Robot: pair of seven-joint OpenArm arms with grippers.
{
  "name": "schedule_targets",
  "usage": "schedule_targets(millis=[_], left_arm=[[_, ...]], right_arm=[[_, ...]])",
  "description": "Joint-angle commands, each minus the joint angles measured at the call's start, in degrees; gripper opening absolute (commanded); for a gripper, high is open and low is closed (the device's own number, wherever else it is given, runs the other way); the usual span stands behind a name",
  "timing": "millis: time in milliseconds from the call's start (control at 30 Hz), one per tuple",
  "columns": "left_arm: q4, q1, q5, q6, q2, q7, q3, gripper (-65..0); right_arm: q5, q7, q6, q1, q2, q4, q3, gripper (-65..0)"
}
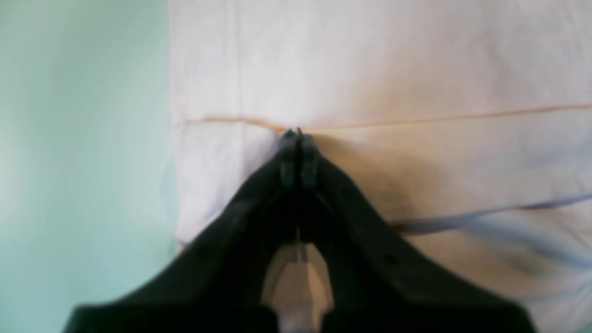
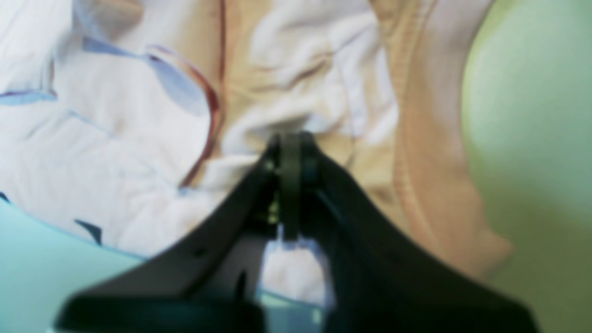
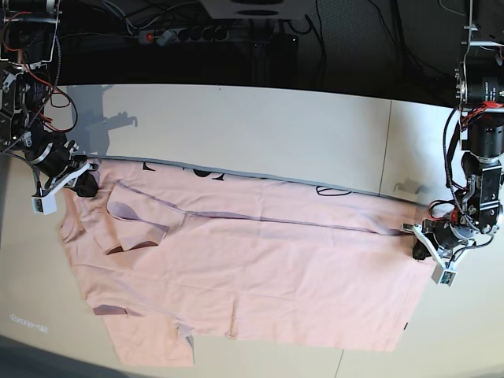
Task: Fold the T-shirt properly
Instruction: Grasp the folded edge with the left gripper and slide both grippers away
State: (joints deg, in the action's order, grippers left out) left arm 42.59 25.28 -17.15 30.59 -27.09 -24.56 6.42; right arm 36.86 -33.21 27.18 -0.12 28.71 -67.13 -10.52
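The pale pink T-shirt (image 3: 276, 276) lies spread across the table, its back edge folded over so that black lettering (image 3: 205, 172) peeks out along it. At the base view's right, my left gripper (image 3: 420, 250) sits at the shirt's side edge. In the left wrist view the left gripper (image 1: 298, 132) is shut, pinching a fold edge of the T-shirt (image 1: 416, 60). My right gripper (image 3: 83, 183) is at the shirt's far left corner. Up close the right gripper (image 2: 291, 136) is shut, with the T-shirt (image 2: 115, 138) bunched around its tips.
The pale table (image 3: 260, 126) runs bare behind the shirt to its back edge. A power strip (image 3: 181, 35) and cables lie in the dark beyond. One sleeve (image 3: 138, 228) is folded onto the body; another sleeve (image 3: 150, 339) reaches the front edge.
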Motion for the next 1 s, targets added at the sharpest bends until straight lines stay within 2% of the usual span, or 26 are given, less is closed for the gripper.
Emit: schedule_targets(millis=[0, 167, 333, 567, 633, 967], left_arm=[[-0.96, 0.09, 2.01, -1.88, -0.37, -3.28, 0.11, -65.0], [-1.27, -1.05, 3.04, -2.56, -1.27, -4.92, 0.11, -65.0], [0.35, -6.45, 2.80, -2.56, -2.34, -6.14, 0.11, -65.0], [9.99, -16.81, 2.58, -3.37, -2.32, -6.80, -0.13, -65.0], [13.03, -19.54, 2.60, -4.48, -2.29, -7.69, -0.57, -65.0], [25.90, -31.43, 2.56, -4.68, -2.29, -10.64, -1.64, -65.0]], right_arm=[[-2.12, -3.23, 2.62, -0.04, 0.46, 0.04, 0.20, -65.0], [-2.14, -3.34, 2.64, -0.07, 0.46, 0.04, 0.20, -65.0], [-2.14, -5.29, 2.64, -0.26, 0.48, 0.04, 0.20, -65.0], [-1.92, -7.17, 2.64, -1.90, 1.33, 0.00, 0.17, -65.0], [-1.40, -7.45, 2.64, -3.19, 1.92, -0.02, 0.15, -65.0], [2.08, -7.56, 2.67, -10.40, 5.79, -1.49, -0.15, -65.0]])
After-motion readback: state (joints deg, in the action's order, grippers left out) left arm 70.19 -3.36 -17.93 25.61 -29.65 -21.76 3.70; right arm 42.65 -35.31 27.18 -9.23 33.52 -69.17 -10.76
